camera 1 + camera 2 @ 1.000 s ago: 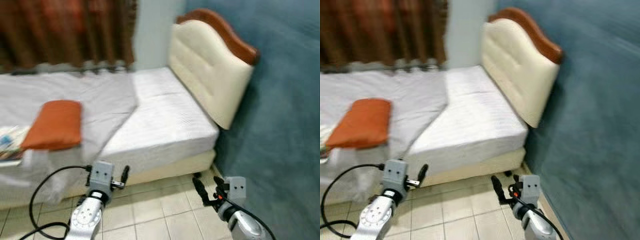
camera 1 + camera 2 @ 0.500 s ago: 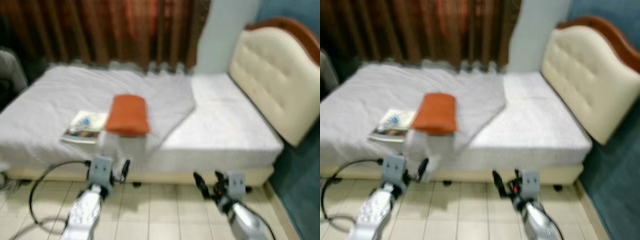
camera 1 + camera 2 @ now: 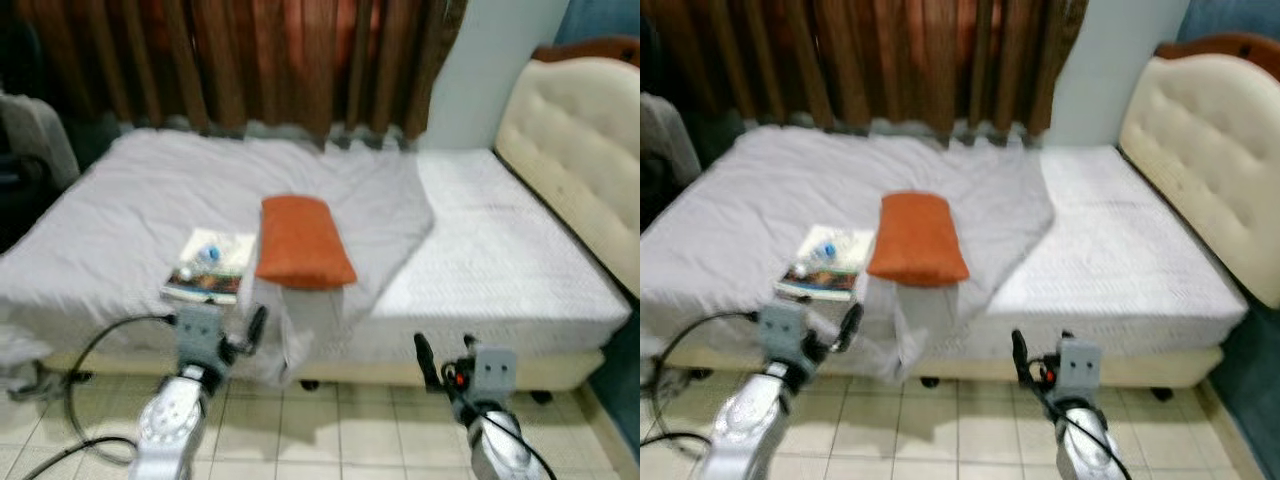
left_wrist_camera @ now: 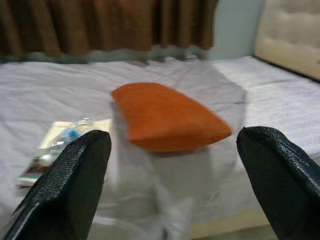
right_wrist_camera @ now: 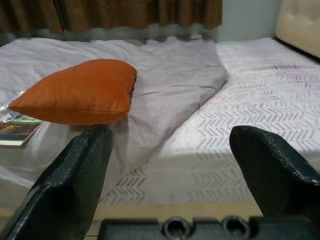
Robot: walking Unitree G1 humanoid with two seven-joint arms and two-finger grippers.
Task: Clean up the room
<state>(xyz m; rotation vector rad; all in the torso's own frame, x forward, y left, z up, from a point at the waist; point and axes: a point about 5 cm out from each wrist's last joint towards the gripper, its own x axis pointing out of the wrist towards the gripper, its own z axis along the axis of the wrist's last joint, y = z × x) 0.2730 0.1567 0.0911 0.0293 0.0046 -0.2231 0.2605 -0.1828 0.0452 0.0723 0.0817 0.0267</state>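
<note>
Head cameras first: I have the rust-orange oblong fabric pillow (image 3: 303,243) lying on the crumpled pale grey bedsheet (image 3: 120,215), close to the near edge of the bed (image 3: 520,270), its long axis running away from me toward the brown curtains (image 3: 250,60). Just to its left lies a glossy printed magazine (image 3: 208,266). My left hand (image 3: 252,330) hangs low over the tiled floor (image 3: 350,430), almost directly below the pillow's left side, while my right hand (image 3: 432,358) sits further off to the right, so I judge the left arm the nearer one (though only slightly).

Left wrist camera: both black fingers (image 4: 67,185) stand wide apart and hold nothing, with the pillow framed between them, ahead and a little above, and the magazine toward one finger.

Right wrist camera: fingers (image 5: 75,180) likewise spread and empty; the pillow lies off toward one finger rather than centred, and the patterned white mattress (image 5: 250,120) takes up the rest.
</note>
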